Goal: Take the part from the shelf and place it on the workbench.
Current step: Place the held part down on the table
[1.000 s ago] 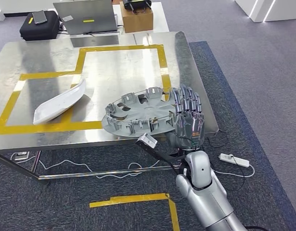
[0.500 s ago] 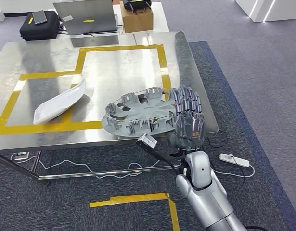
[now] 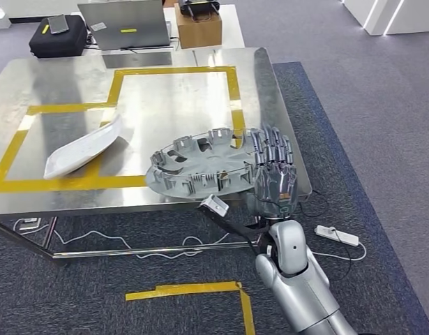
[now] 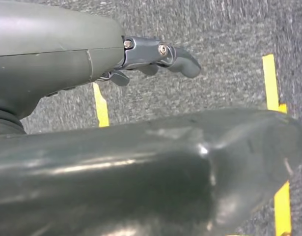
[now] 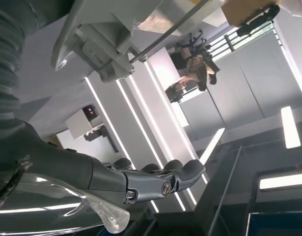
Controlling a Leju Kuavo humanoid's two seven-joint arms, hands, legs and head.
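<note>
A grey wheel cover [image 3: 201, 167] hangs level just above the front right part of the steel workbench [image 3: 164, 105], partly past its front edge. My right hand [image 3: 274, 176] grips the cover's right rim, fingers curled over the top; in the right wrist view the right hand [image 5: 160, 182] points up towards the ceiling. A white curved part [image 3: 83, 149] lies on the bench to the left, across the yellow tape. My left hand [image 4: 156, 54] hangs over the carpet with its fingers stretched out and nothing in it.
A laptop [image 3: 125, 24], a black case [image 3: 56, 35] and a cardboard box [image 3: 200, 26] stand beyond the bench's far edge. A power strip [image 3: 337, 235] and cables lie on the carpet to the right and under the bench. Yellow tape [image 3: 201, 287] marks the floor.
The whole picture has shifted slightly, so the camera moved. My right hand still holds the wheel cover over the same front right part of the bench.
</note>
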